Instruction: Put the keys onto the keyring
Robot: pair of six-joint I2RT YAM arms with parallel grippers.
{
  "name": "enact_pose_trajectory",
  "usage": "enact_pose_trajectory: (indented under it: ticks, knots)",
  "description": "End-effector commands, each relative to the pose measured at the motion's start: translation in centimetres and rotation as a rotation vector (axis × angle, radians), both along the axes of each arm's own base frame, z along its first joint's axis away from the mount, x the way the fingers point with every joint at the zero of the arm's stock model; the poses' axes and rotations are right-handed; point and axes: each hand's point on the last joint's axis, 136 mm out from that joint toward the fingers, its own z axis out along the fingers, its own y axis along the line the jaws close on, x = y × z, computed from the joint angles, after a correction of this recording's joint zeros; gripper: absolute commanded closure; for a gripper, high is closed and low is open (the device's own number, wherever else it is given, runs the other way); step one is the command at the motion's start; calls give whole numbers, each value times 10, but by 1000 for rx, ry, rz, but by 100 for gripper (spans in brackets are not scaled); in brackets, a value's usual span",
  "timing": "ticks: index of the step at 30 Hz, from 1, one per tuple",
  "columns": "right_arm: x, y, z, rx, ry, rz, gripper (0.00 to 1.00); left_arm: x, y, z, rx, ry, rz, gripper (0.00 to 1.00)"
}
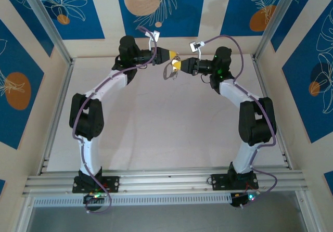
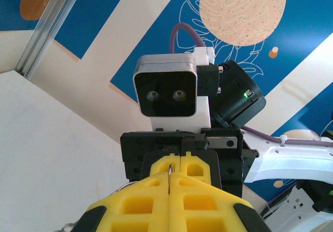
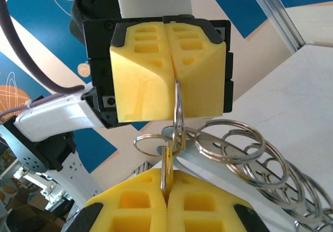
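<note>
Clamping keyring (image 3: pixel 178 103) in left tool (image 3: pixel 167 81) | keys (image 3: pixel 167 167) pinched in right tool (image 3: pixel 166 203)

Two robot arms are being counted from above, each being tipped by one gripper, the left gripper (image 1: pixel 167 55) and the right gripper (image 1: pixel 178 64), with four yellow fingers (image 3: pixel 140 81) and two purple cables (image 1: pixel 231 38) being tallied between them. One keyring (image 3: pixel 178 104) is being counted edge-on, with one small split ring (image 3: pixel 150 144) beside it, and of the keys (image 3: pixel 167 164) a single flat blade is being made out for certain. At least five overlapping wire loops (image 3: pixel 244 162) are being tallied in the right wrist view, their exact number being left untold.
</note>
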Motion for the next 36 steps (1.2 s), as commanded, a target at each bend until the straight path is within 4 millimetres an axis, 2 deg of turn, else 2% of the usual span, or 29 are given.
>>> enact_pose_trajectory:
  ticks: [1,12,17,25,33,36]
  knots:
    - [1,8,2,9,7,-9,100,-15,9,44,-66,-110,25,100]
    - [11,3,-16,15,51,-67,100,-16,15,49,-107,-109,76,100]
    - [12,6,-17,21,58,-67,100,-15,15,49,-121,-102,78,100]
    - [7,22,-12,21,49,-27,100,-14,16,49,-133,-97,91,100]
    - [12,16,-19,19,72,-56,100,-13,16,48,-139,-90,99,100]
    - [12,11,-19,21,77,-73,92,-12,17,49,-142,-89,101,100]
